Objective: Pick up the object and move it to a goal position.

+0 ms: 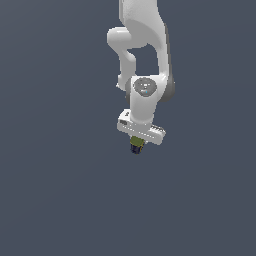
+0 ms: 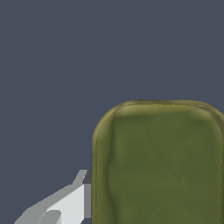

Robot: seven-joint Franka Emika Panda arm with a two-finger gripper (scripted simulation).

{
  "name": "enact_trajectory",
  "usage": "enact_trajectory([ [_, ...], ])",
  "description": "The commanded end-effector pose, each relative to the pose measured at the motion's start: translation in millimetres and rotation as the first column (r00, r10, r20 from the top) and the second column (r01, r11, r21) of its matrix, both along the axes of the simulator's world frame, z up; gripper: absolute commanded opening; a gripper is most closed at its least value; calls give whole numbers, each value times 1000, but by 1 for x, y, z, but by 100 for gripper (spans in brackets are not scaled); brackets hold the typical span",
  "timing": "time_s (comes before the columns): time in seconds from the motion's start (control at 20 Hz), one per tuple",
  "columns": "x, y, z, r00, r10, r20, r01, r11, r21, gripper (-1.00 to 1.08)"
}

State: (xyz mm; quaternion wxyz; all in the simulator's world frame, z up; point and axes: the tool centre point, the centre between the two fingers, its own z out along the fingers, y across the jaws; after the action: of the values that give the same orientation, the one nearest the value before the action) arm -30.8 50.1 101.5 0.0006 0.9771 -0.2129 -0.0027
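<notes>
The white arm comes down from the top centre of the exterior view, and its gripper sits a little below the middle of the frame. Poking out just beneath the pale crossbar is the object — a small olive-green piece with a dark navy end pointing downward. It looks tucked between the jaws, and I would judge them clamped on it, though the fingers themselves are mostly hidden behind the hand from this side. Whether it hangs clear of the surface I cannot tell; the grey ground gives no shadow to go by.

In the wrist view the object fills the lower right of the frame, a broad green face with rounded corners and a slightly raised rim. One pale grey finger shows at the lower left, its dark pad pressed right against the object's side edge.

It looks stiff and light to me — a hard-shelled thing, nothing that would sag or crush. The face seems smooth, so it could slip or swivel if the squeeze is slack. Holding it across the two long flat sides, near the middle of its length, seems the soundest grip. No goal marker shows in either view, so how far it has to travel is unclear.
</notes>
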Motion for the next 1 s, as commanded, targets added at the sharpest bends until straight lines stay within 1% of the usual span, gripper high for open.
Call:
enact_trajectory([
  [0.0, -4, 7, 20, 1000, 0, 5, 0, 1000, 1, -100],
  [0.25, -15, 21, 62, 1000, 0, 6, 0, 1000, 0, -100],
  [0.5, -22, 32, 95, 1000, 0, 6, 0, 1000, 0, -100],
  [0.75, -27, 40, 115, 1000, 0, 6, 0, 1000, -1, -100],
  [0.95, -27, 42, 120, 1000, 0, 6, 0, 1000, 0, -100],
])
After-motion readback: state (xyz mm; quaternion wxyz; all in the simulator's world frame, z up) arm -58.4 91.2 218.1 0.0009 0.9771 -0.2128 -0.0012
